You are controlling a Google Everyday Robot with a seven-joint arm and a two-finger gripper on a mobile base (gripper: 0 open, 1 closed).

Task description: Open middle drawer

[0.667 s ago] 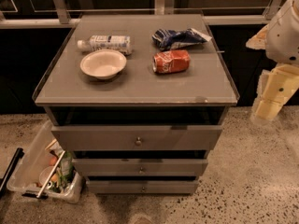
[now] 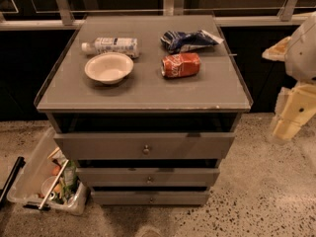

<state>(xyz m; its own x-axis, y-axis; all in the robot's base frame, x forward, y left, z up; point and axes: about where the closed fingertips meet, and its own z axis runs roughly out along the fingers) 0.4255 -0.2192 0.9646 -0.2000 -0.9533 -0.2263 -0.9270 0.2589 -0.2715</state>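
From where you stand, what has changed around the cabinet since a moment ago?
The end effector, at the right edge and apart from the cabinet, has dropped slightly lower. The middle drawer has not moved, and the bowl, bottle, can and bag on top stayed put.

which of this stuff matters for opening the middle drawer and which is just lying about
For the job: middle drawer, its knob; gripper, off to the right of the cabinet.
Lying about: bottle, bowl, red can, blue bag on top; plastic bin, lower left.
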